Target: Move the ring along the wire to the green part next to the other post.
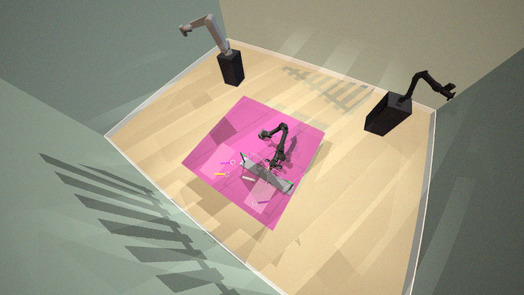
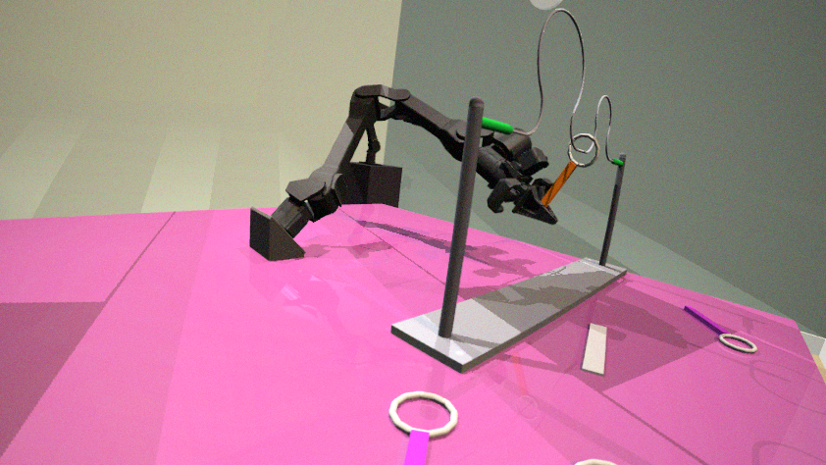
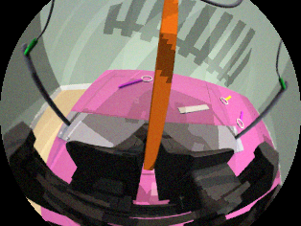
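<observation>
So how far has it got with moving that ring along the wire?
Done: the black gripper is shut on the orange handle. In hand: the pale ring sits partway along the thin grey looping wire, between the small and large loops. Left: carrying it round to a green wire end by its dark post, letting go, backing off.

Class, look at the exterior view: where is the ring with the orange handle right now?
The pale ring with the orange handle sits on the thin grey wire at a low bend, between the two dark posts, nearer the far post, its handle clamped in the gripper.

Glossy pink table top [image 2: 173,346], thin metallic grey wire [image 2: 540,63]; matt dark posts [image 2: 462,219]
</observation>
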Tool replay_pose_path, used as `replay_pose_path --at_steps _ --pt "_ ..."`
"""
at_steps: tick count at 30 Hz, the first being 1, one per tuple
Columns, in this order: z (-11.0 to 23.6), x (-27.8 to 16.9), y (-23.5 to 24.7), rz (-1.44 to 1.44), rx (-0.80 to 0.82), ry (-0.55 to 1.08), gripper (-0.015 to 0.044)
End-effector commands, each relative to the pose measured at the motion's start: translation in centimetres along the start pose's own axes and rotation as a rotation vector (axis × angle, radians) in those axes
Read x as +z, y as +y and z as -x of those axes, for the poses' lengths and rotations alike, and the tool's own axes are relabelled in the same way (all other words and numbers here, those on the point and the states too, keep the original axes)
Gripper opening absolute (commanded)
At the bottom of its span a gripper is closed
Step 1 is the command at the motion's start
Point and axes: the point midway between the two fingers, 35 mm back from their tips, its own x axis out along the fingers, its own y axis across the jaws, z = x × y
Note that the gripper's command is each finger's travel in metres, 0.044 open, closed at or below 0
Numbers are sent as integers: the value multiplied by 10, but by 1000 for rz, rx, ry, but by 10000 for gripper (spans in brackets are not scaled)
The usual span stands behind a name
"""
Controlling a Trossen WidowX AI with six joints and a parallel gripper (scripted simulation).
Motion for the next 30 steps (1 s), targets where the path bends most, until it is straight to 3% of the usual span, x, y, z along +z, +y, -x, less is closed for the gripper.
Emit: replay_pose_path --at_steps 1,30 --pt "0 -2 -7 16 -8 6 -150" --pt "3 2 -63 217 -114 12 -150"
